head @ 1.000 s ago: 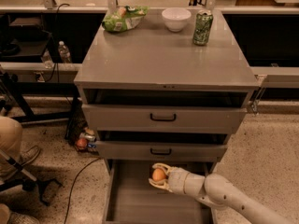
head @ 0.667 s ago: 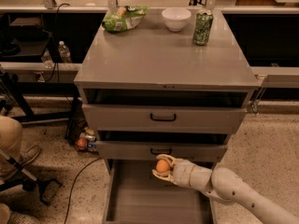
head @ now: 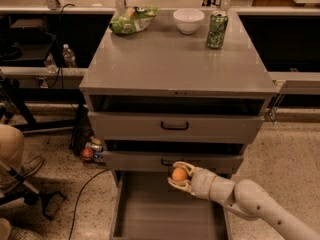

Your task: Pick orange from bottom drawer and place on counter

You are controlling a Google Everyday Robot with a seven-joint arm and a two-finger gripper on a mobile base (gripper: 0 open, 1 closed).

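Since a second ago the gripper (head: 179, 176) has lifted a little and shifted slightly toward the right of the frame, carrying the orange (head: 179, 174) up with it. It now sits low in the frame, just right of centre, and its two pale fingers (head: 183, 165) pinch the fruit from above and below. The arm (head: 260, 206) reaches in from the lower right corner.

The orange is small, round and smooth, with an even pale-orange skin, and it is partly cupped by the fingers. It hangs above the floor of the open bottom drawer (head: 160, 214), level with the lower edge of the middle drawer (head: 135, 160). Whether it touches that drawer front cannot be told.

The bottom drawer is pulled out toward the lower edge of the frame, a flat grey tray with thin rails on either side. Above it, the middle drawer and top drawer (head: 125, 126) stand slightly out from the cabinet. The counter (head: 175, 64) fills the upper middle of the frame, and its square front edge overhangs the drawers. A green bag (head: 131, 20), a white bowl (head: 188, 20) and a green can (head: 217, 29) stand along its back edge. The rest of its surface, toward the front, is bare grey metal.
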